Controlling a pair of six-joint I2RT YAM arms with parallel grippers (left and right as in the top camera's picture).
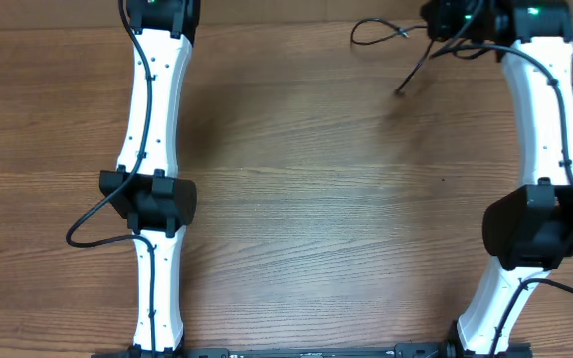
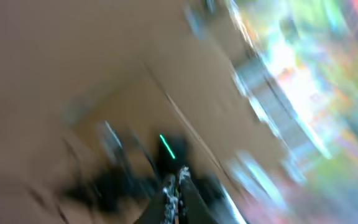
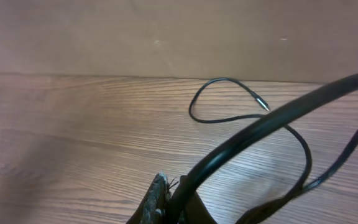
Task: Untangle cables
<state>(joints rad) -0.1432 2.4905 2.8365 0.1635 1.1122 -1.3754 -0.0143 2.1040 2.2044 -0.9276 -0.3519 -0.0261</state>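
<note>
Overhead, both arms reach straight toward the table's (image 1: 296, 179) far edge. The right gripper (image 3: 160, 196) is closed (whether it pinches a cord, I cannot tell), and the cables (image 3: 219, 79) lie looped just ahead of it. The left gripper (image 2: 176, 183), blurred, is closed too.

Left arm (image 1: 152, 129), right arm (image 1: 545, 109) outstretched, fingers (image 3: 158, 198) closed on both

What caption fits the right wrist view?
Right tool shut on a black cable that loops across the wooden table.
</note>
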